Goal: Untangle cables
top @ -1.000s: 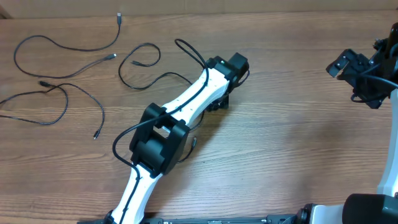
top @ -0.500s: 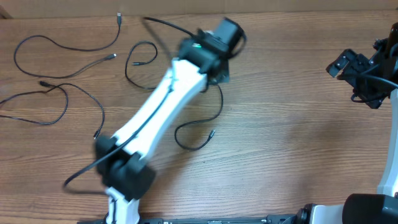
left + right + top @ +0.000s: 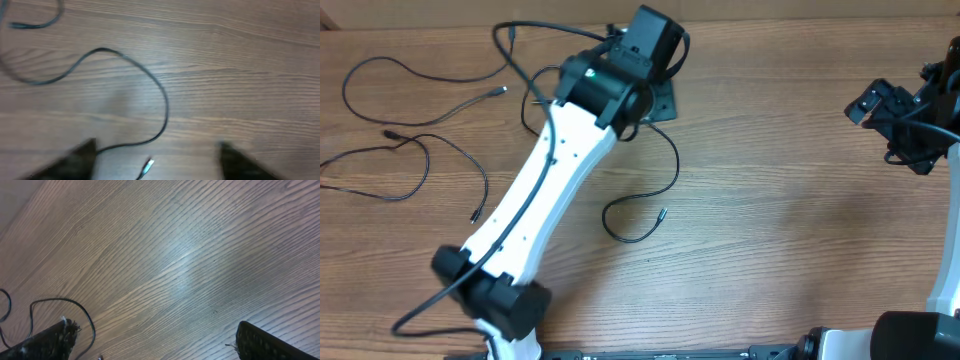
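Cables [image 3: 165, 107] are laid in loose strands over the worktop's [image 3: 770, 200] left and middle. Left end effector [image 3: 157, 146] and right end effector [image 3: 155, 326] are seen released, empty. Cord is judged light, limp; best pinched mid-strand.

A robotics lab or test bench is indicated. A plain wood-grain surface [image 3: 770, 230] is seen, over which a white-and-black robot arm [image 3: 540, 190] with exposed black wiring is stretched. A second arm [image 3: 905, 125] is stationed well to the right of it, and thin black cables [image 3: 486, 183] are scattered loose to its left.
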Controlling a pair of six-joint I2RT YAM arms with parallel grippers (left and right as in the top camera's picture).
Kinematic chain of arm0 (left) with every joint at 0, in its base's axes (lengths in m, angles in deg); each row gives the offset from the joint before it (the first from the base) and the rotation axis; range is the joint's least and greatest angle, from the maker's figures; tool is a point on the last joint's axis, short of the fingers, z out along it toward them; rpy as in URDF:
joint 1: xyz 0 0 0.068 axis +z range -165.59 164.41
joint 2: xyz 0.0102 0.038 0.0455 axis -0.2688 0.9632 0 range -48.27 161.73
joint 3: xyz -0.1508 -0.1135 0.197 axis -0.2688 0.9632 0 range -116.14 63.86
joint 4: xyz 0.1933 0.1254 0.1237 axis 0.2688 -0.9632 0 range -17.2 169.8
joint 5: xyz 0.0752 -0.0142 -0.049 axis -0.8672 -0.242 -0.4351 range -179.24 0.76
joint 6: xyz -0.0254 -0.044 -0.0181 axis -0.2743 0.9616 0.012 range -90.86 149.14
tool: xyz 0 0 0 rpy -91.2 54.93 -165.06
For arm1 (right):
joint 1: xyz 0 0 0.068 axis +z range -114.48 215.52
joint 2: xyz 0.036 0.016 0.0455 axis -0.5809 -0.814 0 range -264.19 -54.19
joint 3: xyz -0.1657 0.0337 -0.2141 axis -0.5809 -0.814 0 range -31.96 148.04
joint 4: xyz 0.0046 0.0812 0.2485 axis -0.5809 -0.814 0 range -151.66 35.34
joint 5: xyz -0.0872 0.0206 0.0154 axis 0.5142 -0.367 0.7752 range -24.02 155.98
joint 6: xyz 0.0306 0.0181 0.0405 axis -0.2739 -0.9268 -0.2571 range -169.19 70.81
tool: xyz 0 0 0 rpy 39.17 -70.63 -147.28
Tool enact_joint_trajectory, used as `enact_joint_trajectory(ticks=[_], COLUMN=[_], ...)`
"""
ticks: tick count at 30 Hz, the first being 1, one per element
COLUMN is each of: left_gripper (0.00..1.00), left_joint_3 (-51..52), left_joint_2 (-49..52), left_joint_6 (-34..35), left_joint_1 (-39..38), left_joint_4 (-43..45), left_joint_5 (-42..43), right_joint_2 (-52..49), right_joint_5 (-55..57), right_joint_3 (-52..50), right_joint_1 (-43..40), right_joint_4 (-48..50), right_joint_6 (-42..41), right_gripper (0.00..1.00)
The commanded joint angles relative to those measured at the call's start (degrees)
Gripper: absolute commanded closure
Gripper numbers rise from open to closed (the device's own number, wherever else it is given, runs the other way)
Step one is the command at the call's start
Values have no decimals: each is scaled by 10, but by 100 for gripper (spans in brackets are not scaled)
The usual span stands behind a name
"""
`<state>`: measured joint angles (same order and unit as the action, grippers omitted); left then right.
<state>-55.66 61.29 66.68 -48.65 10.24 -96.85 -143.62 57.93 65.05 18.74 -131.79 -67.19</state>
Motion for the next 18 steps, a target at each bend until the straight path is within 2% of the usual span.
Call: enact_joint_trajectory(ticks=[1, 12, 15, 18], left_gripper=[0, 0, 10, 10], left_joint_3=[-2, -2, -2, -2], left_joint_2=[63, 240, 269, 289], left_joint_6=[3, 47, 47, 47], left_joint_1=[-23, -29, -29, -30], left_joint_4=[22, 117, 115, 115], left_joint_5=[25, -57, -82, -94], right_joint_2=[-1, -1, -1, -1], right_joint_5=[3, 3, 3, 3], right_joint_3=[5, 5, 5, 5], right_joint_1=[0, 0, 0, 0], right_joint_4=[3, 3, 3, 3], right_joint_6=[2, 2, 2, 2], right_gripper=[0, 0, 0, 0])
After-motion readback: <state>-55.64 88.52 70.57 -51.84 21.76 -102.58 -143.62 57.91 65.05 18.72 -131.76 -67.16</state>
